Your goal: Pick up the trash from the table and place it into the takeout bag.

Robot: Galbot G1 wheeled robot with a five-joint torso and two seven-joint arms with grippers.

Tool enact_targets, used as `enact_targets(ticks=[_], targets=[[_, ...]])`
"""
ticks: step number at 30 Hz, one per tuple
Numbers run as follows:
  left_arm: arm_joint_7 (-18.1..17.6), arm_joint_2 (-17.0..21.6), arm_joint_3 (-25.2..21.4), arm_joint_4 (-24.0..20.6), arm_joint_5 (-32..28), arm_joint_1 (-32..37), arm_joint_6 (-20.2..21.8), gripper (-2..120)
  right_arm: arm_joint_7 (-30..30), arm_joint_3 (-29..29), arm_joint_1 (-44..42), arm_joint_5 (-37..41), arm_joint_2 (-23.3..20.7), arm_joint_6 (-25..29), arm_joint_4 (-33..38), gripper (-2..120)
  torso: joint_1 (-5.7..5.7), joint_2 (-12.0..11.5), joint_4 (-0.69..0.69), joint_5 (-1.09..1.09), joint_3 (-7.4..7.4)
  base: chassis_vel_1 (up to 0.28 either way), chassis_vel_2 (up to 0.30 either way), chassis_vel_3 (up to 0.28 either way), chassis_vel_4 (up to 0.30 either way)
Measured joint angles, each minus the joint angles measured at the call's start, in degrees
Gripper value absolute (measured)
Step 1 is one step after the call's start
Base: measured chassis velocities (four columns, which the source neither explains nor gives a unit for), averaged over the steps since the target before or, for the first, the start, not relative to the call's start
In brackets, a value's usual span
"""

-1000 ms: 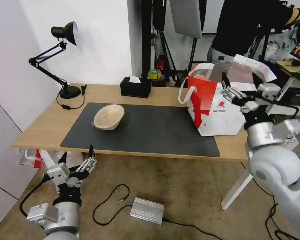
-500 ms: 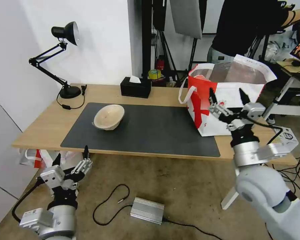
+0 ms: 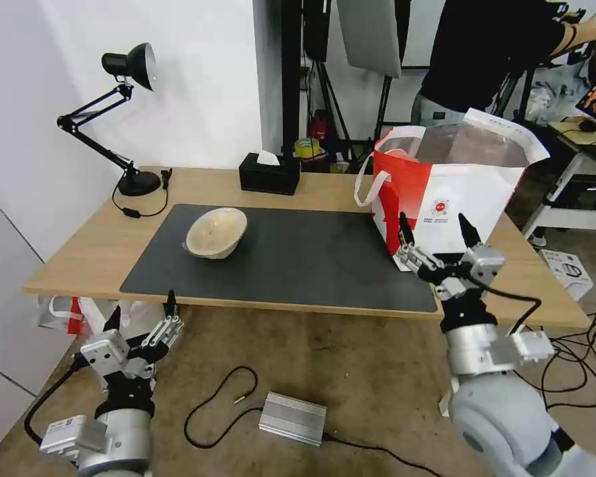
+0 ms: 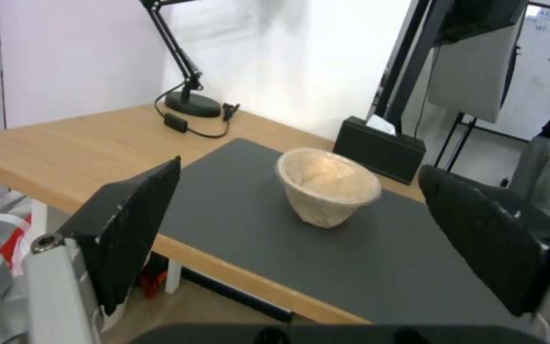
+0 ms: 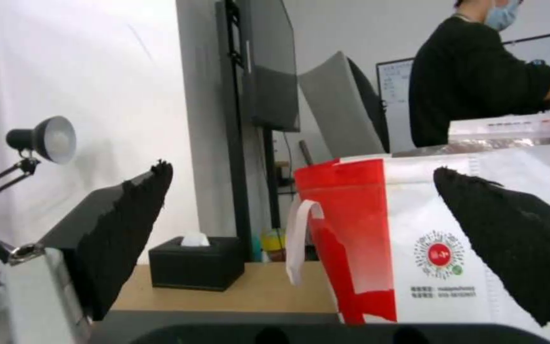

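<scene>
One beige paper-like bowl sits upright on the large dark grey mat of the light-wood table, toward the mat's left half and well apart from the takeout bag. That bag, white with a red side panel, a white loop handle and a small round logo, stands open at the table's right end, its bottom corner resting on the mat's right edge and its silver foil lining showing at the mouth. Behind the mat, a black tissue box stands near the wall side of the table, and a black desk lamp stands at the table's far left corner with its cord curled beside its base. The left gripper is raised in front of the table's near left edge, over the floor, with its fingers spread apart and nothing between them; in the left wrist view its two dark fingers frame the bowl from a distance. The right gripper is raised in front of the table's near right edge, just before the bag's lower front, jaws likewise wide apart and empty; in the right wrist view the bag and the tissue box lie beyond its fingers. On the floor under the table lies a silver box with a black cable.
</scene>
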Motion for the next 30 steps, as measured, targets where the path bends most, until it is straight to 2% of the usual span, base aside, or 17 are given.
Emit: enact_targets(ticks=[8, 18, 30], targets=[[0.0, 0.1, -0.1, -0.1, 0.0, 0.1, 0.0, 100, 1.1, 0.2, -3.2, -2.7, 1.2, 0.2, 0.8, 100, 0.0, 0.0, 0.0, 0.0, 0.0, 0.0, 0.0, 0.0, 0.0], [0.0, 0.2, -0.3, -0.5, 0.0, 0.5, 0.0, 100, 4.0, -1.0, -10.7, -10.2, 5.8, 1.0, 0.7, 100, 0.0, 0.0, 0.0, 0.0, 0.0, 0.0, 0.0, 0.0, 0.0], [0.0, 0.4, -0.2, -0.6, 0.0, 0.4, -0.1, 100, 5.6, -2.5, -14.4, -12.8, 7.8, 1.0, 0.7, 100, 0.0, 0.0, 0.01, 0.0, 0.0, 0.0, 0.0, 0.0, 0.0]])
